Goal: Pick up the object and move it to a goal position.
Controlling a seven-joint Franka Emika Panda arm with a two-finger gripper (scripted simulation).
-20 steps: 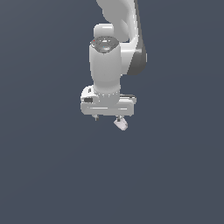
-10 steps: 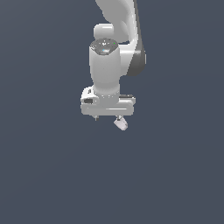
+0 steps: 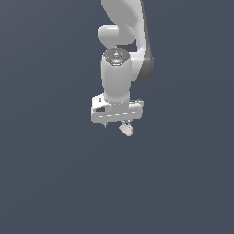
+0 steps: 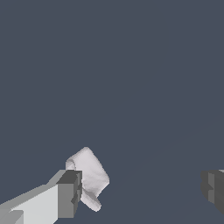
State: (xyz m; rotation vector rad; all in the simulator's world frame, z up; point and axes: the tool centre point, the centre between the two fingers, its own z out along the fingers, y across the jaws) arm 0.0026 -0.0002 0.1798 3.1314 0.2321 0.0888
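The white arm point(image 3: 119, 77) hangs over a plain dark grey-blue ground. In the wrist view the gripper point(image 4: 140, 190) has its 2 fingers spread wide, with a broad gap between the dark pads point(image 4: 70, 193). The object point(image 4: 89, 175), a small pale lilac-white piece, sits against 1 pad only; whether it merely touches or sticks there is unclear. No writing or label is legible anywhere.
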